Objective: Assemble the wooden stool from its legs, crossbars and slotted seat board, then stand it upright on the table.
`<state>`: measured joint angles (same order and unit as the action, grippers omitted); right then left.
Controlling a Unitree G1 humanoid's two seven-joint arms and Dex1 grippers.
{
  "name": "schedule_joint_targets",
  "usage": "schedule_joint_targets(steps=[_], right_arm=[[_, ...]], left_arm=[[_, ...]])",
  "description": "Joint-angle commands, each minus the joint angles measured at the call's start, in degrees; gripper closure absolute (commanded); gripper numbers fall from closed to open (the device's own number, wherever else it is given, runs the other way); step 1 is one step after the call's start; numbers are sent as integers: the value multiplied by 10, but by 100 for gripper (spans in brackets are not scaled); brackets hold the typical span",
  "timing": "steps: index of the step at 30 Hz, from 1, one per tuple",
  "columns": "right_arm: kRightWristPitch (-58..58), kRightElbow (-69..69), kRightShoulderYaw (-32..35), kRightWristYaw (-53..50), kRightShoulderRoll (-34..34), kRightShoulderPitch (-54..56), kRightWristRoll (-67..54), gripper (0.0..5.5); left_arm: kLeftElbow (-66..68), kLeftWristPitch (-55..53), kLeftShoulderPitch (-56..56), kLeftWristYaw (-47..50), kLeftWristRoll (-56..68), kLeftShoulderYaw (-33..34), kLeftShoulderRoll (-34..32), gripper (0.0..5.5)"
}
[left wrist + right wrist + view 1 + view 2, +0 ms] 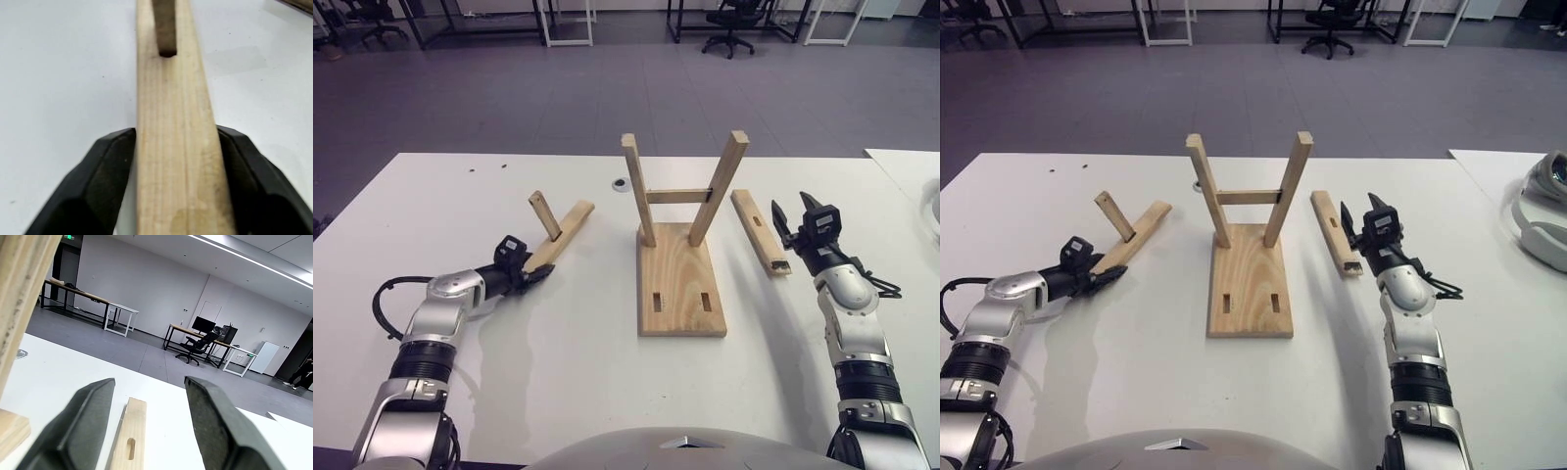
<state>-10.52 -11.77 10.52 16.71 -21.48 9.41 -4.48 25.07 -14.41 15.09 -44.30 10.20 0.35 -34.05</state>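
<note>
Wooden parts lie across the white table (558, 372) in three groups, and the stool looks roughly half built. On the left, the left gripper (536, 273) is closed on the near end of a loose leg (566, 227), its dark fingers (105, 161) pressed against both sides of the wood. The leg lies flat on the table, and a short crossbar (545, 215) plugged into its mortise sticks up at a tilt. In the middle, the seat board (680, 284) lies flat, underside up. Two legs (639, 191) rise from its far end, splaying apart and joined by a second crossbar (678, 196), so that side appears finished. Two empty slots (658, 302) show near the board's closer end, waiting for the other pair of legs. To the right of the board, a fourth leg (759, 230) lies on the table with its mortise facing up, not joined to anything. The right gripper (793, 213) hovers well above the table near that leg with its fingers partly open and nothing between them. What seems to be left is to fit the free end of the short crossbar into the fourth leg, seat that pair in the two empty slots, and then turn the stool over so it stands on its legs.
</note>
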Motion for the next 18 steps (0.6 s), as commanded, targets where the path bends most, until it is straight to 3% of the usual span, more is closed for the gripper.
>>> schedule_joint_targets(steps=[1, 5, 8, 11, 14, 18], right_arm=[[-2, -6, -3, 0, 1, 5, 0, 286], [56, 21, 31, 17, 9, 19, -82, 286], [178, 104, 66, 55, 4, 36, -233, 286], [325, 242, 88, 32, -11, 117, -447, 267], [405, 295, 73, -37, 4, 241, -575, 216], [463, 280, 3, -122, 65, 356, -606, 213]], left_arm=[[14, 10, -9, 6, -22, -7, -1, 320], [5, 35, -12, 16, 6, 28, 16, 348], [-52, 30, -2, 11, 104, 114, 38, 348], [-205, -26, 48, 34, 232, 185, 50, 348], [-322, -79, 106, 65, 256, 152, 44, 348], [-412, -126, 166, 93, 242, 64, 70, 348]])
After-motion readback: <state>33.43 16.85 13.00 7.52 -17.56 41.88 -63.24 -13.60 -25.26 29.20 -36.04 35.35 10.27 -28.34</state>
